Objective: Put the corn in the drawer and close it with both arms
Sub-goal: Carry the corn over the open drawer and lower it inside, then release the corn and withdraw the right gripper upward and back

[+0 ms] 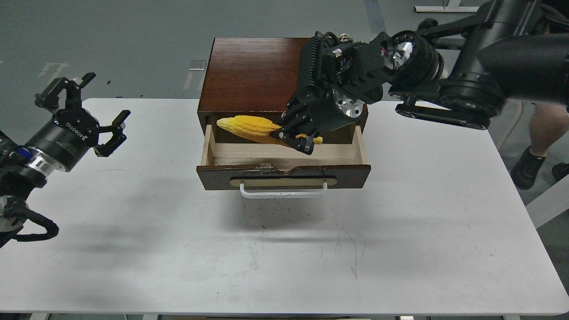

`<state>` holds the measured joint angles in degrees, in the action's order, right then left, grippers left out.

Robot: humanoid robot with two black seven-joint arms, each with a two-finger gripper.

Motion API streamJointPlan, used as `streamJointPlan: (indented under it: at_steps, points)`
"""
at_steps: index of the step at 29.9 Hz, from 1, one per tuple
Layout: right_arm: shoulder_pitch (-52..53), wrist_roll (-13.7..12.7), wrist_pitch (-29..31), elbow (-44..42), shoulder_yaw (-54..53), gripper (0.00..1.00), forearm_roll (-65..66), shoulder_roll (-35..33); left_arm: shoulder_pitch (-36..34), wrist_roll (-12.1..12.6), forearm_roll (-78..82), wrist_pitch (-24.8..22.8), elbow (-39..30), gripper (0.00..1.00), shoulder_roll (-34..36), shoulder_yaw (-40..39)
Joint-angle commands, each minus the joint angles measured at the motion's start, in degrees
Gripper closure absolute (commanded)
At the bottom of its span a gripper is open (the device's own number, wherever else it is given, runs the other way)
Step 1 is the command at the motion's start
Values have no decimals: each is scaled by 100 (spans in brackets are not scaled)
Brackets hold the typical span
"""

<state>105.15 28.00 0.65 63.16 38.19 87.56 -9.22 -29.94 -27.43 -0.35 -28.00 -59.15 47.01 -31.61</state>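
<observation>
The yellow corn [246,126] lies nearly level, tip to the left, just above the open drawer [284,153]. My right gripper [295,138] is shut on the corn's thick right end, reaching down over the drawer's pale inside. The drawer is pulled out of the dark red-brown cabinet [253,73], with its chipped front, tan plate and white bar handle [283,192] facing me. My left gripper [86,113] is open and empty above the table's left side, well clear of the cabinet.
The white table [400,231] carries the cabinet at its far middle. My right arm's bulky wrist and links [400,66] hang over the cabinet's right half. A person's legs [540,146] stand beyond the table's right edge.
</observation>
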Motion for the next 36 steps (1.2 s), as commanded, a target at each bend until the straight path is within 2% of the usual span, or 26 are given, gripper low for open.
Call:
streamJointPlan:
  at_steps: [1,2,6,9,10,13,18,24,26,29,36]
  points:
    - [-126,0,-12,-76,13,92,7,43,6,1,0,0,0,1,10,-3]
    - [-143,0,-21,-120,22,88,7,51,6,1,0,0,0,1,10,-3]
    - [-240,0,-12,-182,22,83,7,52,6,1,0,0,0,1,10,-3]
    - [-284,0,-21,-199,22,73,7,52,6,1,0,0,0,1,10,-3]
    - [-293,0,-21,-199,22,65,-2,43,6,1,0,0,0,1,1,-3]
    - [-293,0,-21,-199,22,52,-2,43,6,1,0,0,0,1,1,-3]
    - [-284,0,-21,-191,13,43,-11,43,6,1,0,0,0,1,10,6]
    - [-240,0,-30,-173,-30,18,-37,17,6,1,0,0,0,1,10,-3]
    - [-223,0,-39,-156,-48,17,-63,-1,6,1,0,0,0,1,1,5]
    - [-153,0,-56,-112,-231,8,-177,-141,6,1,0,0,0,1,1,-3]
    - [190,0,-30,222,-654,4,-1467,-984,6,1,0,0,0,1,1,6]
